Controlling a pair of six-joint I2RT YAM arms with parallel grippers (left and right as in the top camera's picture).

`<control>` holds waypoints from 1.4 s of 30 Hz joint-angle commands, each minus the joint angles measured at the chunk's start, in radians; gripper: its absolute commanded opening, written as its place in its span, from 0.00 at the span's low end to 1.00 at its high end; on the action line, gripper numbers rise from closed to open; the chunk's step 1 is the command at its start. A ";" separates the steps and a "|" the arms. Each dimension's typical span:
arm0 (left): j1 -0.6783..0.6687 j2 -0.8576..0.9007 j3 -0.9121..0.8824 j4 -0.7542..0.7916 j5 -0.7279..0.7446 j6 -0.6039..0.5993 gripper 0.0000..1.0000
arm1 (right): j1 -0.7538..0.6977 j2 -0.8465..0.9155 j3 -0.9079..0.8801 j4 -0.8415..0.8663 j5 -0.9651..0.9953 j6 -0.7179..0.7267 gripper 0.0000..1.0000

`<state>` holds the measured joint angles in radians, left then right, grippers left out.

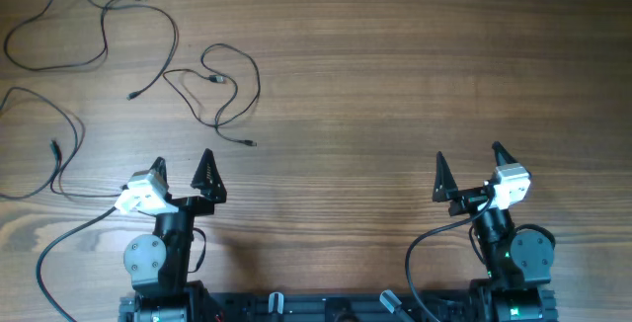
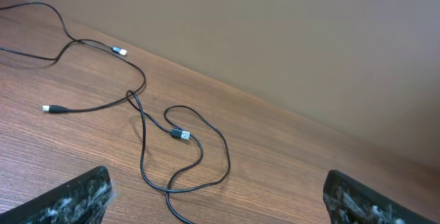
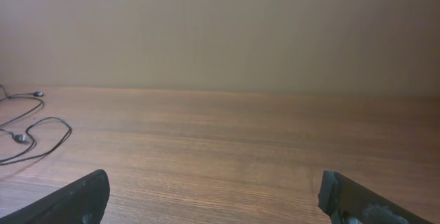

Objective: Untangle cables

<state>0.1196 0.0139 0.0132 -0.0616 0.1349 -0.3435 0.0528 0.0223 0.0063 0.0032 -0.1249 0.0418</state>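
At far left lie three cables (image 1: 217,80); left pincer (image 1: 182,157) and right pincer (image 1: 469,151) gape.

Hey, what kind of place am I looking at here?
Likely a robotics test bench: a left arm and right arm mounted at a wooden table, thin black cables laid out, a plain wall behind.

Thin black cables (image 2: 130,97) sprawl in loose loops on the wooden desk (image 2: 295,169), crossing one another near its far edge. The left gripper (image 2: 216,207) hangs above them, jaws wide apart, holding nothing.
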 commanded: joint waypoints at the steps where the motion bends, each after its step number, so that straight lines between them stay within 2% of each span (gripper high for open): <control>1: -0.002 -0.007 -0.007 -0.002 -0.013 -0.009 1.00 | 0.000 0.007 -0.001 0.002 0.018 0.013 1.00; 8: -0.058 -0.010 -0.007 -0.002 -0.013 -0.009 1.00 | 0.000 0.007 -0.001 0.002 0.018 0.013 1.00; 23: -0.072 -0.010 -0.007 -0.005 -0.014 -0.006 1.00 | 0.000 0.007 -0.001 0.003 0.018 0.013 1.00; 34: -0.072 -0.010 -0.007 -0.008 -0.021 0.240 1.00 | 0.000 0.007 -0.001 0.002 0.018 0.013 1.00; 42: -0.072 -0.010 -0.007 -0.008 -0.021 0.286 1.00 | 0.000 0.007 -0.001 0.002 0.018 0.013 1.00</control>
<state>0.0532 0.0139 0.0132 -0.0639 0.1238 -0.1089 0.0528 0.0231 0.0063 0.0029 -0.1253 0.0418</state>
